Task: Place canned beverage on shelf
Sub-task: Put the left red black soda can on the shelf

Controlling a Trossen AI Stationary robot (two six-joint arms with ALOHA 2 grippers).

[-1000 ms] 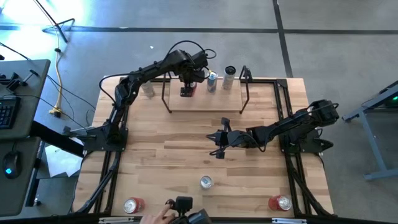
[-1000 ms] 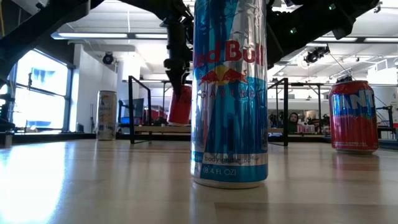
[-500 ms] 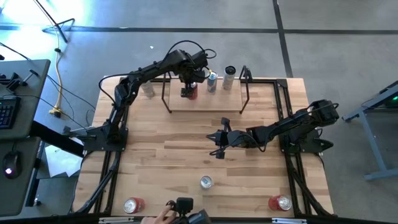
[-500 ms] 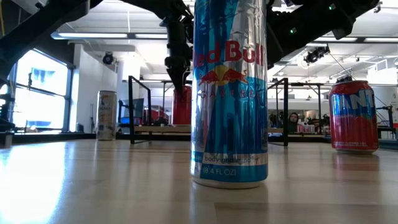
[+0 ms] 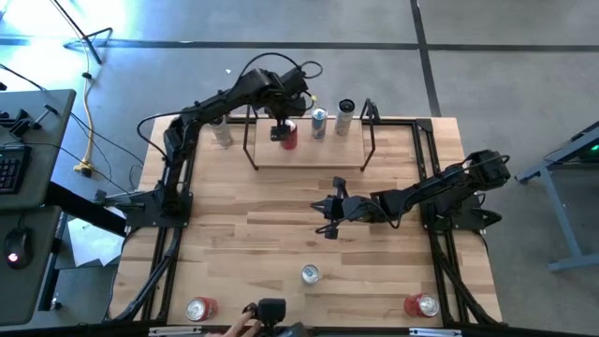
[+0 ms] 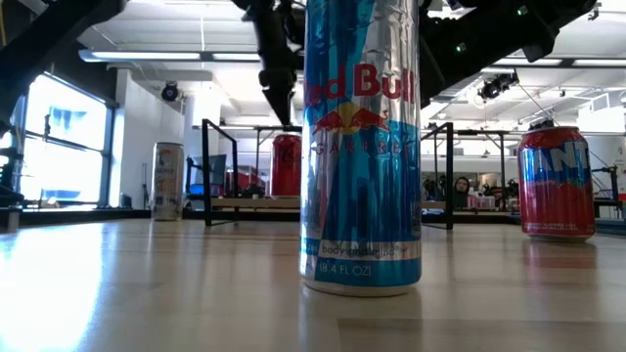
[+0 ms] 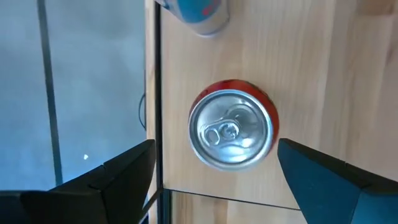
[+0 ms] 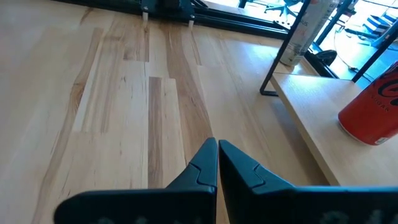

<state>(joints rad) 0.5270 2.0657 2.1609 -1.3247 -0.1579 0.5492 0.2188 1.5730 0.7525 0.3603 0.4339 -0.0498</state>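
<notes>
High view counts seven cans. Three stand on the shelf point(image 5: 309, 154) at the table's far edge: a red can point(image 5: 288, 137) toward its left, a blue-and-silver can point(image 5: 320, 123) at the middle, and a silver can point(image 5: 346, 112) to the right of that. A fourth, pale can point(image 5: 221, 134) stands on the tabletop just left of the shelf's black rod frame. Three more sit along the near edge: a silver-topped can point(image 5: 310, 273) at the centre, a red can point(image 5: 200, 308) at the near left and another red one point(image 5: 422, 305) at the near right.

Low view reads "Red Bull" on the blue-and-silver centre can point(image 6: 361, 147), with "8.4 FL OZ" near its base. The red can to its right point(image 6: 557, 183) shows large white letters, only partly readable.

Left gripper point(image 5: 279, 130) hangs directly above the red can on the shelf, fingers spread wide on either side, clear of it; the can stands upright alone.

Right gripper point(image 5: 324, 208) waits over the table's middle, fingers pressed together, holding nothing.
</notes>
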